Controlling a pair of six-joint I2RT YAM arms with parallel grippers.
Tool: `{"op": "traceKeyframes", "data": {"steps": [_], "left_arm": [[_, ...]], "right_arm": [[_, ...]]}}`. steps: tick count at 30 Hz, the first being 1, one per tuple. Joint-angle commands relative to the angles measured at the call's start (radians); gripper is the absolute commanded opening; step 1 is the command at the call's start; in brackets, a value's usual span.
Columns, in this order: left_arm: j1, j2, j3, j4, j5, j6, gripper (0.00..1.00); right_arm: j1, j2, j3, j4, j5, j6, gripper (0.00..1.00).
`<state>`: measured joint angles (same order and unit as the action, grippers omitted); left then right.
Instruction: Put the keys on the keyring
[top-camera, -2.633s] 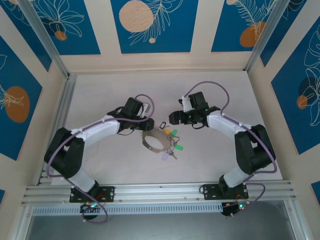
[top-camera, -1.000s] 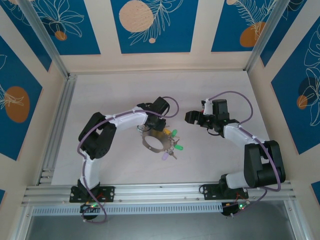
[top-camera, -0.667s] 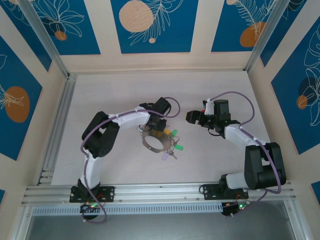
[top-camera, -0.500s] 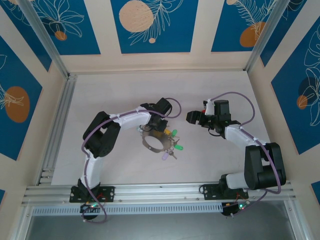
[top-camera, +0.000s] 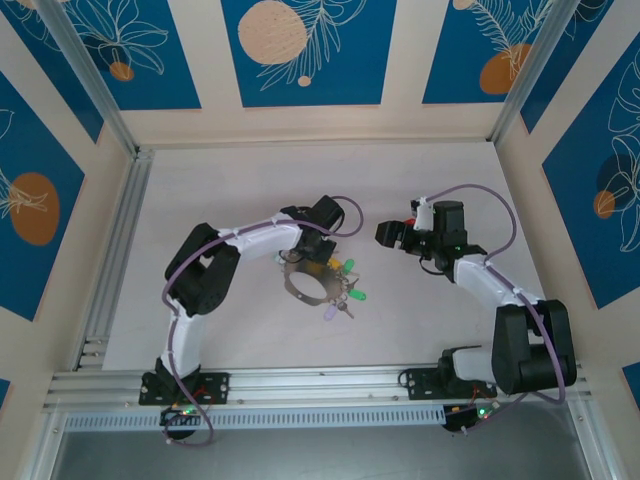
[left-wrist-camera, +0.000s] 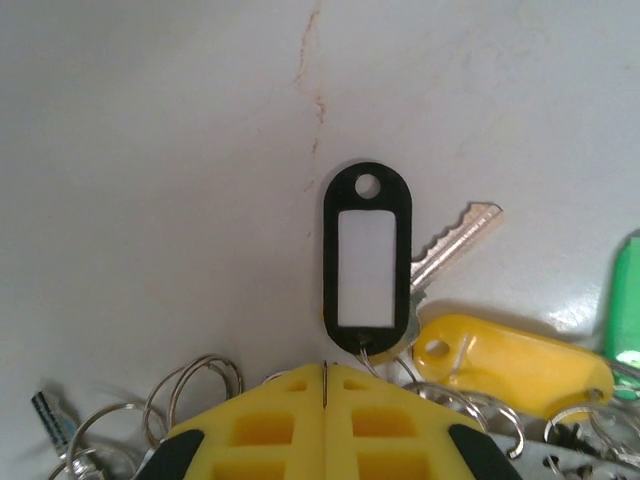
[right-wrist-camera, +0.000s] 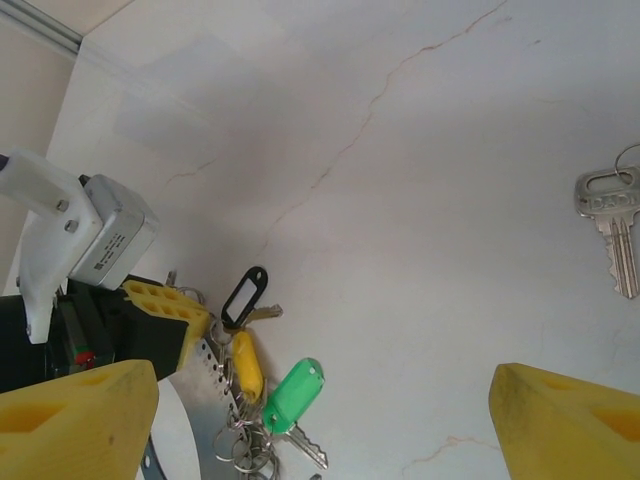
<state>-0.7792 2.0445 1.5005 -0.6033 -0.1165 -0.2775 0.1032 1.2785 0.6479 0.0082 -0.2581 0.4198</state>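
The keyring is a flat silver band lying mid-table, with keys on green, pale green and purple tags along its right side. My left gripper sits at the ring's top edge. In the left wrist view its yellow fingers are shut, with a thin metal sliver in the seam. Just beyond them lie a black tag, a yellow tag and small split rings. My right gripper is open to the ring's right, apart from it. Its view shows the perforated band and green tag.
A loose silver key lies alone on the white tabletop, away from the bunch. Aluminium rails border the table's left and near edges. Patterned walls close the back and sides.
The left arm swung its gripper from the ring's left to its top edge and has held there. The right gripper drew back to the right. The ring and keys stayed put.
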Motion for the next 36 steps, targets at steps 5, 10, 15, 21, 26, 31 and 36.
{"op": "traceKeyframes", "data": {"steps": [5, 10, 15, 21, 26, 31, 36], "left_arm": [[-0.009, -0.275, -0.093, 0.069, 0.115, 0.134, 0.00], [-0.007, -0.450, -0.215, 0.165, 0.219, 0.195, 0.00], [-0.003, -0.623, -0.336, 0.278, 0.356, 0.254, 0.00], [0.014, -0.787, -0.454, 0.443, 0.583, 0.283, 0.00], [0.023, -0.852, -0.494, 0.520, 0.712, 0.294, 0.00], [0.035, -0.877, -0.512, 0.568, 0.797, 0.278, 0.00], [0.054, -0.888, -0.517, 0.618, 0.877, 0.248, 0.00]], "right_arm": [[0.002, -0.139, -0.057, 0.047, -0.072, 0.016, 0.82], [0.026, -0.267, -0.106, 0.094, -0.115, 0.008, 0.66], [0.082, -0.407, -0.129, 0.121, -0.190, -0.031, 0.59], [0.254, -0.541, -0.111, 0.128, -0.231, -0.148, 0.51], [0.350, -0.550, -0.078, 0.145, -0.276, -0.187, 0.40], [0.381, -0.517, -0.045, 0.146, -0.306, -0.198, 0.38], [0.391, -0.484, -0.020, 0.163, -0.382, -0.197, 0.35]]}}
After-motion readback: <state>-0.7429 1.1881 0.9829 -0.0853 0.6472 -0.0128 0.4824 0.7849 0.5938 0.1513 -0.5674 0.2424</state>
